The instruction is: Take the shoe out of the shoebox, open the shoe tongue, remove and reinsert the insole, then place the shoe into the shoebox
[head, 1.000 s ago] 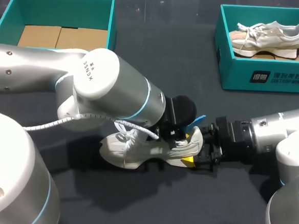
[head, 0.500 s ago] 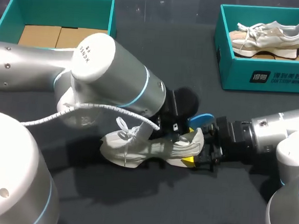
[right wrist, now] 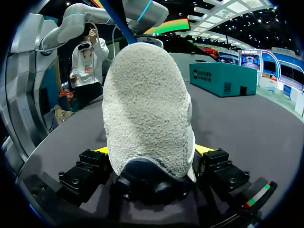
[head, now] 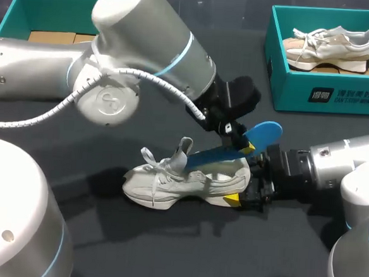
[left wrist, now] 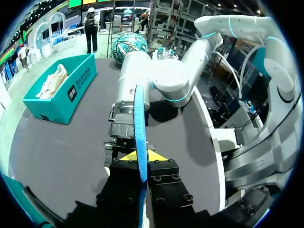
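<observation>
While our left gripper [head: 240, 138] pinches the blue insole [head: 261, 134] just right of the frame's centre, its lower end slants down into the opening of the shoe [head: 168, 185]. Our right gripper [head: 241, 192] clamps the shoe's heel against the table at lower centre. We judge this to be the removal step, nearly done. Next we should draw the insole clear of the collar, keep the heel pinned, then feed it back in toe first.
</observation>
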`<state>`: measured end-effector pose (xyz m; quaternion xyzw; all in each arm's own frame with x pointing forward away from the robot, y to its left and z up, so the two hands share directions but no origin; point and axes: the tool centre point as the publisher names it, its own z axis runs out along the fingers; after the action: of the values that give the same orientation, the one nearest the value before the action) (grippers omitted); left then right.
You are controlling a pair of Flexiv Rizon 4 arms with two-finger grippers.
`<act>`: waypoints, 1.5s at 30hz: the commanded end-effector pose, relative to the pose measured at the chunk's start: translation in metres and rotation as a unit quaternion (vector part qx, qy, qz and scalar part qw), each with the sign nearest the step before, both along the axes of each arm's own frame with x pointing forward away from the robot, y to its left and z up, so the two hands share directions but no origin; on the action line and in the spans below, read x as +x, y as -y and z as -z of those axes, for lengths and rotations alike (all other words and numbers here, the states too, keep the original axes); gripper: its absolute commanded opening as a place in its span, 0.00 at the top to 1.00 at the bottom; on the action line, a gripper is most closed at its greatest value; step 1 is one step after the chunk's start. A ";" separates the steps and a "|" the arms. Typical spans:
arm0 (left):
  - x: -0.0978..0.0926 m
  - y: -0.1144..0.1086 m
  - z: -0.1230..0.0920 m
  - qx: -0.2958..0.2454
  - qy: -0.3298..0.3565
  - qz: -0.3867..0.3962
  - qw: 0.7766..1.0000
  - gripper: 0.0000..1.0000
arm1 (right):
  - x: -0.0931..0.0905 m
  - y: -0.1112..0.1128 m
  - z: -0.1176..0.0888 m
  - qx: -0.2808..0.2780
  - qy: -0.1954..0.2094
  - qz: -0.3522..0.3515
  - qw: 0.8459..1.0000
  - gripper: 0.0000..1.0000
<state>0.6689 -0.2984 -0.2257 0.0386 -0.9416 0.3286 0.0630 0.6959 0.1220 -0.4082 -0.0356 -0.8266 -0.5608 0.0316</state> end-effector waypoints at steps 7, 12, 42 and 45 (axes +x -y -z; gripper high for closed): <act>-0.009 0.013 -0.056 -0.054 -0.065 0.050 0.995 1.00 | -0.001 -0.001 0.000 -0.002 0.000 0.001 1.000 1.00; -0.015 0.017 -0.081 -0.075 -0.082 0.041 0.993 1.00 | -0.001 -0.001 0.000 -0.002 0.000 0.001 1.000 1.00; -0.045 -0.009 -0.227 -0.299 -0.083 0.005 0.951 1.00 | -0.001 -0.001 0.000 -0.002 0.000 0.001 1.000 1.00; -0.047 -0.015 -0.233 -0.305 -0.087 0.003 0.948 1.00 | -0.001 -0.001 0.000 -0.002 0.000 0.001 1.000 1.00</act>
<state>0.6238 -0.3130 0.0089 0.0397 -0.8023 0.5747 0.1565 0.6959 0.1219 -0.4082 -0.0357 -0.8266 -0.5608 0.0316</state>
